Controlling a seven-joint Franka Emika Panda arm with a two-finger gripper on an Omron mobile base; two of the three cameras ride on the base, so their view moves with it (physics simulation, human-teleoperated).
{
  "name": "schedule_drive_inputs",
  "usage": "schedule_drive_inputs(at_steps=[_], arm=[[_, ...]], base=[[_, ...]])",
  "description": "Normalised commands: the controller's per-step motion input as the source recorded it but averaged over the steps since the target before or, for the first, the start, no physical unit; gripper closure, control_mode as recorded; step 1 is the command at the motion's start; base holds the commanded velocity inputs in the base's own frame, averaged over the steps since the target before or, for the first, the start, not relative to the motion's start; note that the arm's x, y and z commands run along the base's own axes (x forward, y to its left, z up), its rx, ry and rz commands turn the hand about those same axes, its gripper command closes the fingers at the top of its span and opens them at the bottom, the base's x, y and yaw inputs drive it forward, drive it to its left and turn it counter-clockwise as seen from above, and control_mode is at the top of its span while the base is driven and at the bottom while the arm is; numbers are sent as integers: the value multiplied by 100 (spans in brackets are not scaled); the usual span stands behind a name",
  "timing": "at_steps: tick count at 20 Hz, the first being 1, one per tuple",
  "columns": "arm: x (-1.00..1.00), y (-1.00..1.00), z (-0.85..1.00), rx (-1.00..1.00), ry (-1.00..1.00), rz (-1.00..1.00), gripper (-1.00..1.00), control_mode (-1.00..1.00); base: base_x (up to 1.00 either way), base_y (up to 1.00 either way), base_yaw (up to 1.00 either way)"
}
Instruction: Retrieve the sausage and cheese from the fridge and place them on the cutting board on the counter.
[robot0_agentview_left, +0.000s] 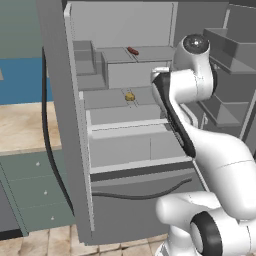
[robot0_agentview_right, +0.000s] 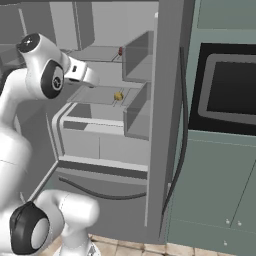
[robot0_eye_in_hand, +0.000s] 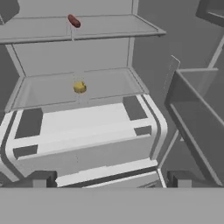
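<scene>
Hand view, for your inventory: the end effector (robot0_eye_in_hand: 109, 178) has its two dark fingertips (robot0_eye_in_hand: 41, 178) far apart at the bottom of the picture, jaws spread wide and nothing between them. It points into the open fridge (robot0_eye_in_hand: 144, 52).

Sausage (robot0_eye_in_hand: 74, 21): you see it as a thin dark red cylinder lying on the upper grey shelf (robot0_eye_in_hand: 109, 27), towards that shelf's back edge and left of its middle. In the left base view the sausage (robot0_agentview_left: 132, 50) sits near the rear of the same shelf; in the right base view the sausage (robot0_agentview_right: 120, 51) shows as a small red spot just beside the door bin.

Cheese (robot0_eye_in_hand: 79, 87): a stubby pale yellow lump on the shelf one level below (robot0_eye_in_hand: 87, 89), about midway between front and back edges, a little left of centre. You find the cheese (robot0_agentview_left: 129, 96) in the left base view and the cheese (robot0_agentview_right: 118, 96) in the right base view on that same lower shelf, well apart from the sausage.

Beneath the cheese shelf lies a pale drawer front (robot0_eye_in_hand: 87, 127).

Bench (robot0_agentview_left: 22, 125): a beige marbled top shows at the left edge of the left base view, beyond the open fridge door (robot0_agentview_left: 62, 115).

Right base view also holds a dark oven window (robot0_agentview_right: 230, 87) set in green cabinets (robot0_agentview_right: 215, 185).
</scene>
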Motion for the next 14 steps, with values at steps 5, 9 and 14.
schedule_drive_inputs(at_steps=[5,9,14], arm=[[-63,-6,-1,-1,2,13,-100,-100],[-54,0,0,-6,6,6,-100,-100],[-46,0,0,-7,7,2,-100,-100]], base=[[0,0,0],[0,0,0],[0,0,0]])
